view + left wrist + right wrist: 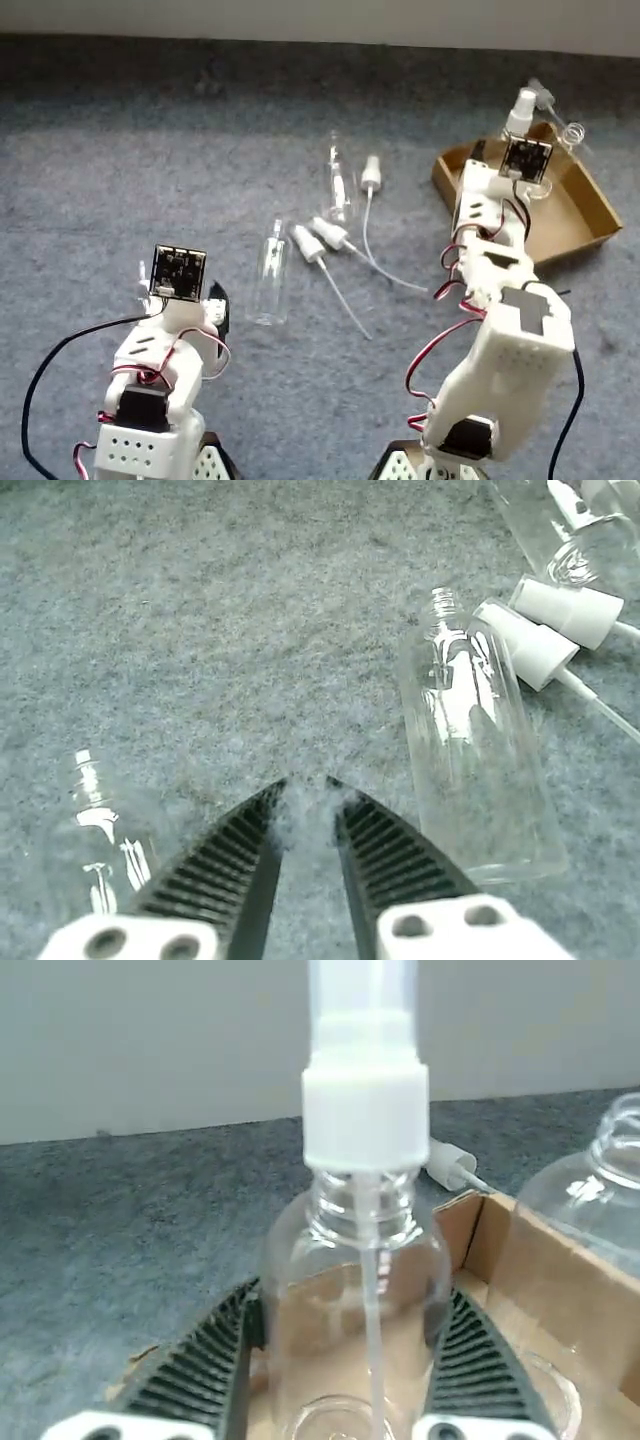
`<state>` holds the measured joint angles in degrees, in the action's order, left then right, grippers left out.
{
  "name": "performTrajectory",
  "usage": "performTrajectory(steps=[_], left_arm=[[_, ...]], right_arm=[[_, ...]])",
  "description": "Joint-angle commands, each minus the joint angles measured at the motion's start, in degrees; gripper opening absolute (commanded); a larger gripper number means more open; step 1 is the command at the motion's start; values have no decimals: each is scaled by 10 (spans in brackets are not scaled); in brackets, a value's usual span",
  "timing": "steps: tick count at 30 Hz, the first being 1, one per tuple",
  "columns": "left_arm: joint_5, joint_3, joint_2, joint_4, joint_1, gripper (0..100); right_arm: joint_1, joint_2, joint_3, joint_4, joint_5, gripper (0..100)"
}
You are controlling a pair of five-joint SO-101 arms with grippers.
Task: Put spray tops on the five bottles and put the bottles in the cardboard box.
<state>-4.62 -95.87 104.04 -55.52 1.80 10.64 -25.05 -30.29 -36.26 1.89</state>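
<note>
Held bottle: a clear bottle (350,1290) stands upright between the right arm's jaws, over the far end of the cardboard box (572,212).
Its top: a white spray top (365,1110) sits on the neck, and its dip tube runs straight down inside the glass.
Right gripper (350,1308): clamped on the bottle's body, with a ribbed black jaw pressed against each side.
Box: a shallow brown tray at the far right of the grey carpeted surface (120,150), with the right arm stretched out over it.
Second bottle in box (595,1195): clear, just beside the held one. An open rim shows at its neck, but I cannot tell whether it stands or leans.
Lying bottle (272,270): on its side on the carpet between the two arms, uncapped, with the threaded neck pointing away from the arms.
Farther bottle (340,185): also on its side and uncapped, beyond the first and nearer the box.
Loose spray tops: two white ones (308,243) (330,233) lie side by side, just beside the lying bottle's neck. A third (371,172) lies near the farther bottle. Their thin tubes trail across the carpet towards the right arm.
Left gripper (307,788): low over bare carpet, its jaws a narrow gap apart and holding nothing.
Fifth bottle (95,845): clear and uncapped, close beside the left gripper's jaw, apart from the lying bottle.
</note>
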Motion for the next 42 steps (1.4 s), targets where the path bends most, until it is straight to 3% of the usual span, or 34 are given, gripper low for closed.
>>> performTrajectory(steps=[1,8,14,23,31,42], left_arm=[[-4,-12,6,12,-1,5],[-3,-12,6,12,-2,5],[-3,-12,6,12,-2,5],[-3,-12,5,12,-2,5],[-3,-12,5,12,-3,5],[-3,-12,5,12,-3,5]], right_arm=[[-5,-9,57,11,17,136],[-5,-16,66,11,17,146],[-8,-16,63,11,15,227],[-6,-14,60,13,18,232],[-5,-13,65,80,17,330],[-9,51,38,111,15,338]])
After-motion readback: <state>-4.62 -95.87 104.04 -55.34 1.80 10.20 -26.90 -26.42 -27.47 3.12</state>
